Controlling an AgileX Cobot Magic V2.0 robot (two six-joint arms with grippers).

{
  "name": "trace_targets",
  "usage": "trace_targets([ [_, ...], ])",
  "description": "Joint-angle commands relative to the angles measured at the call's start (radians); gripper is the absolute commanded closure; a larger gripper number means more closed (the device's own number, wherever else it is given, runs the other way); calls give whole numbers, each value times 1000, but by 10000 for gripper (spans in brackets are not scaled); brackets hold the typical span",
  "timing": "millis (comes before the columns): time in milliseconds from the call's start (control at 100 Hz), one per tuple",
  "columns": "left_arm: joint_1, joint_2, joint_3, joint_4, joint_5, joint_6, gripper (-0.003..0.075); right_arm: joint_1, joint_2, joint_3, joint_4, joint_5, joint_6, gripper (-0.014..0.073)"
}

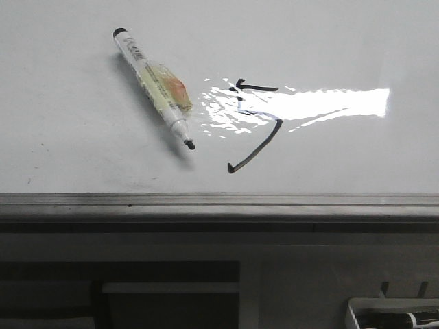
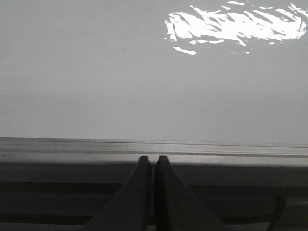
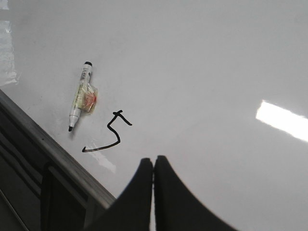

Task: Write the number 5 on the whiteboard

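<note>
Evidently the number 5 [image 1: 255,127] is already drawn on the whiteboard [image 1: 82,151]: thin black strokes, a short top bar and a hooked lower stroke, lying near the board's front edge, just in from the grey metal rail [image 1: 219,200]. Its middle section is washed out by glare [image 1: 322,104] in the front view; the right wrist view shows the figure whole.

The marker [image 1: 155,87] lies flat on the board at about ten o'clock from the figure, near it but not touching. It is uncapped, its black tip pointing toward the rail. Judged from its look, it is light, rigid and smooth, and would roll on the glossy surface. A yellowish wrap of tape or film sits around its mid-barrel; that wrapped section looks the best place to grip. The board itself is stiff and slick, and fresh ink may smear if brushed.

Both grippers hold nothing. The left gripper [image 2: 153,166] has its fingers together, hanging by the rail. The right gripper [image 3: 153,166] likewise has its fingers together, above the board at about five o'clock from the figure in its own view.

A white tray [image 1: 394,314] at the lower right corner of the front view is cut off; it seems to hold markers, though how many cannot be told. The wrap's printing is illegible.
</note>
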Motion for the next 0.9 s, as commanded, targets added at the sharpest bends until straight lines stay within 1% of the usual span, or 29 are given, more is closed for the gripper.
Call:
trace_targets([
  [0, 2, -26, 16, -13, -63, 1, 741, -5, 12, -19, -36, -66, -1, 635],
  [670, 2, -26, 16, -13, -63, 1, 741, -5, 12, -19, -36, -66, -1, 635],
  [740, 2, -26, 16, -13, -63, 1, 741, -5, 12, -19, -36, -56, -1, 635],
  [890, 2, -26, 16, -13, -63, 1, 741, -5, 12, -3, -45, 11, 2, 635],
])
